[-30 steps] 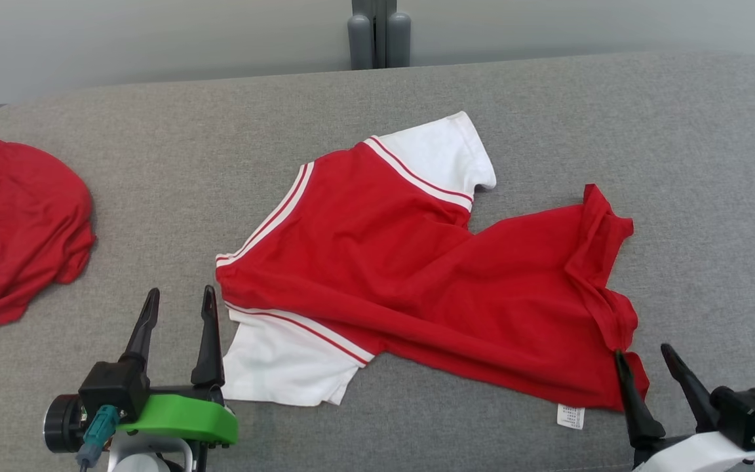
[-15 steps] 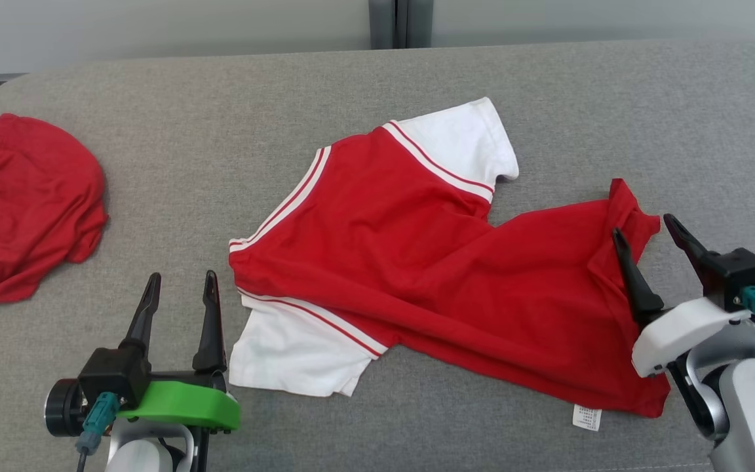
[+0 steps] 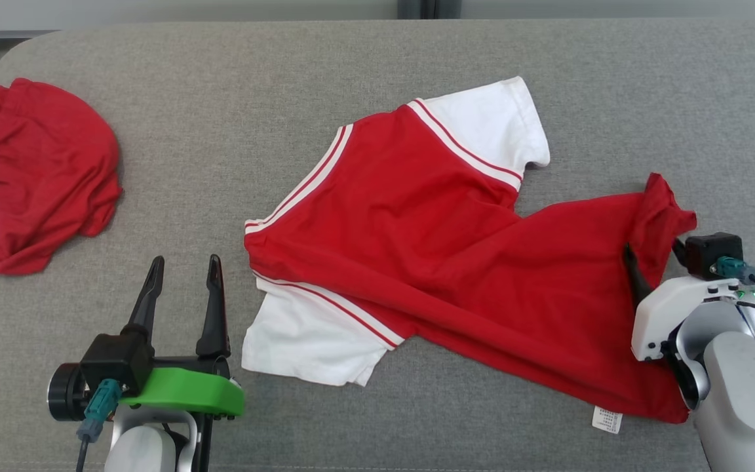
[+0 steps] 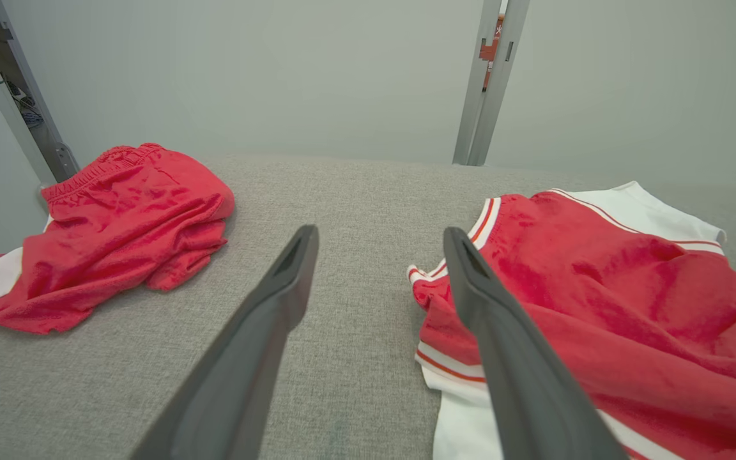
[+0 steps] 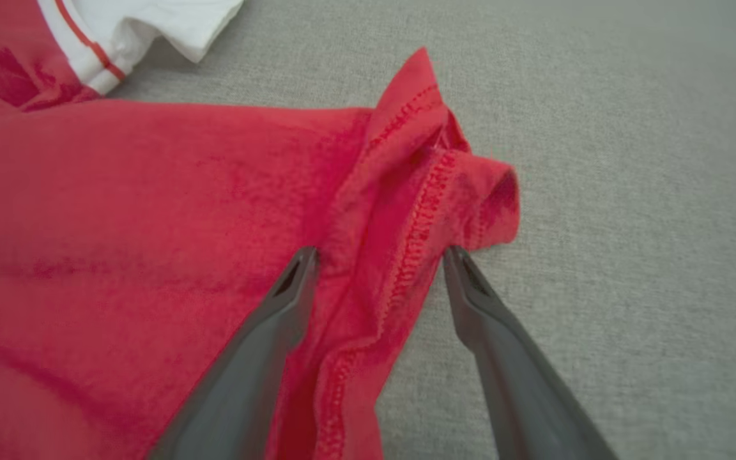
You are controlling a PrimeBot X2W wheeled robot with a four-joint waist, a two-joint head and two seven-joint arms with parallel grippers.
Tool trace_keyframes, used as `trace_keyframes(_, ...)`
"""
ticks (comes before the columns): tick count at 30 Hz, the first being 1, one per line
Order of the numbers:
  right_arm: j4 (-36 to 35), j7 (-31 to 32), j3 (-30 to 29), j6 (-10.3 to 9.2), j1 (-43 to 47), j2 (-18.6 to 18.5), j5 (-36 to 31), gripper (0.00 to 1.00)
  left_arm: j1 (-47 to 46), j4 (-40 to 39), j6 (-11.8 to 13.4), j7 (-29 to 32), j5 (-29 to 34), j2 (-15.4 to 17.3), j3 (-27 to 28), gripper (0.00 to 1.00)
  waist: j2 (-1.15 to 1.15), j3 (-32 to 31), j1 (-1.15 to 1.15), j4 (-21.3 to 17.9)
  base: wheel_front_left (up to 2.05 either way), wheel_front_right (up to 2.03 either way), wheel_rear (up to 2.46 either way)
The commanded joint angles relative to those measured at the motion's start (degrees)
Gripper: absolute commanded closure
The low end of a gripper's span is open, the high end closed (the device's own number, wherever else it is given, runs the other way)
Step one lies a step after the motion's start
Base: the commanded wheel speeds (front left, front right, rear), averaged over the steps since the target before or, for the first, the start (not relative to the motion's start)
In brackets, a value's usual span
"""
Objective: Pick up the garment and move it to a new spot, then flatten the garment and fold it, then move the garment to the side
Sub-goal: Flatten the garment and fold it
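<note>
Two end effectors stand with fingers spread wide, and neither pinches anything. The red T-shirt with white sleeves [image 3: 430, 249] lies roughly in the middle of the grey fabric-covered tabletop [image 3: 220, 98]. Its long axis runs left to right, with the neck end toward the left end effector [image 3: 185, 262] and the hem toward the right. The right end effector [image 5: 381, 255] is plainly the nearer one. In its wrist view the rolled, bunched hem corner [image 5: 406, 211] sits between the two fingertips, one finger over red cloth and the other over bare grey just beside the fold. I cannot tell whether the tips touch the fabric. My judgement is that the coming move depends on this straddle: closing here would catch several layers of hem. The left end effector hovers just beside the near white sleeve [image 3: 305, 347], short of the collar. Bare tabletop is open beyond the shirt and to its right. A second red garment [image 3: 37, 170] is heaped well apart at the far left.
</note>
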Motion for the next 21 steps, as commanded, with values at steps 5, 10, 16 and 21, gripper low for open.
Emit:
trace_keyframes(5,7.0,0.6,0.2,-0.1,-2.5,1.2,-0.2,0.53,-0.8,0.1,0.4,0.0,-0.4,0.2,0.0,0.0,0.0,0.3,0.0,0.2,0.0,0.0,0.0)
trace_keyframes(10,8.7,-2.5,0.8,-0.11,-6.7,-0.2,0.5,1.0,-1.2,0.3,0.4,0.0,-0.5,0.2,-0.3,0.0,0.0,0.1,0.0,0.3,0.0,0.0,0.0)
trace_keyframes(16,9.9,-5.3,1.0,-0.11,-14.9,-2.5,-0.4,1.0,-1.5,0.2,0.3,0.0,-0.6,0.2,-1.0,0.0,0.0,0.4,0.0,1.0,0.0,0.0,0.0)
trace_keyframes(21,14.2,-7.5,0.3,-0.11,-20.7,-3.9,-1.2,1.0,-1.9,0.3,0.3,0.0,-1.0,0.2,-1.5,0.0,0.0,0.9,0.0,1.9,0.0,0.0,0.0)
